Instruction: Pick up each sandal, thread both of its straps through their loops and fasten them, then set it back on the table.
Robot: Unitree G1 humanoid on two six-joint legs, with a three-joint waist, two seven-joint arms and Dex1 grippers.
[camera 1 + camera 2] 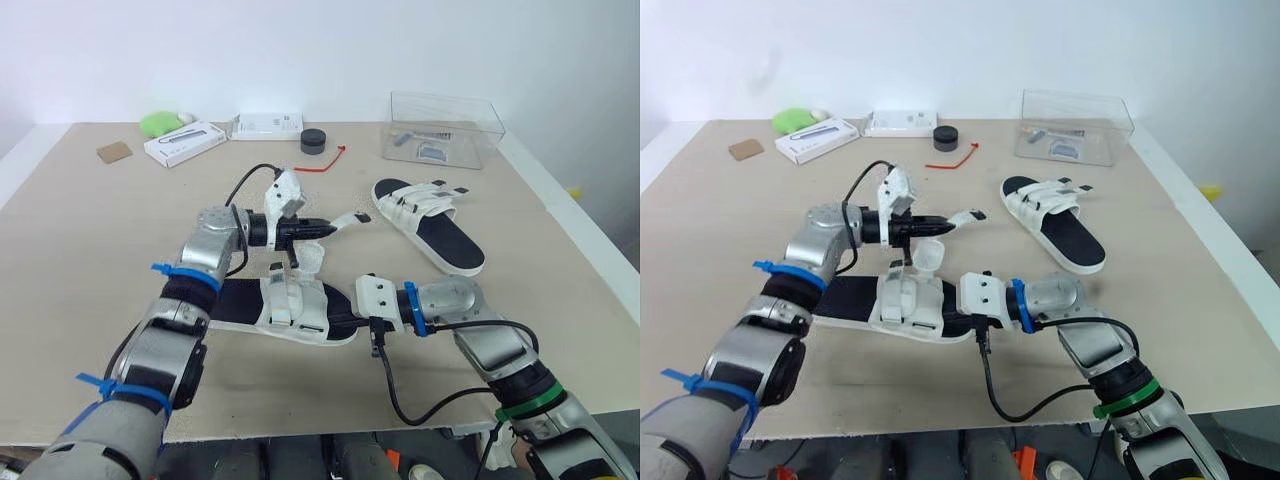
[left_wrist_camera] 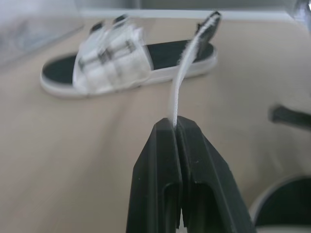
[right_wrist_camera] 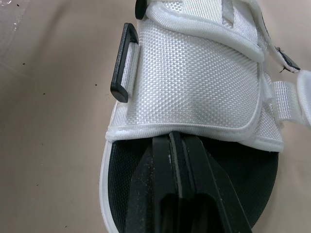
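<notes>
Two sandals lie flat on the tabletop [image 1: 80,250]. The near sandal [image 1: 290,310] sits close to the front edge, between the two arms. The far sandal [image 1: 430,225] lies well apart from it, out toward the clear box [image 1: 445,125].

The left jaws are shut tight on a white strap [image 2: 182,73] of the near sandal. They pinch it partway along. The strap comes up from the sandal to the jaws. Past the tips it sticks out in the air above the tabletop. Its black end points toward the far sandal.

The right jaws are pressed together, with just a thin line between them. They lie low over the black footbed of the near sandal. Their tips touch the edge of its white top part. It is hard to tell if they pinch that edge or just rest against it. A black loop [image 3: 122,63] stands on the side of that white part, with no strap through it.

At the back of the tabletop are two white boxes [image 1: 184,143], a green thing [image 1: 160,123], a small black round thing [image 1: 313,141] and a red tie [image 1: 322,163].
</notes>
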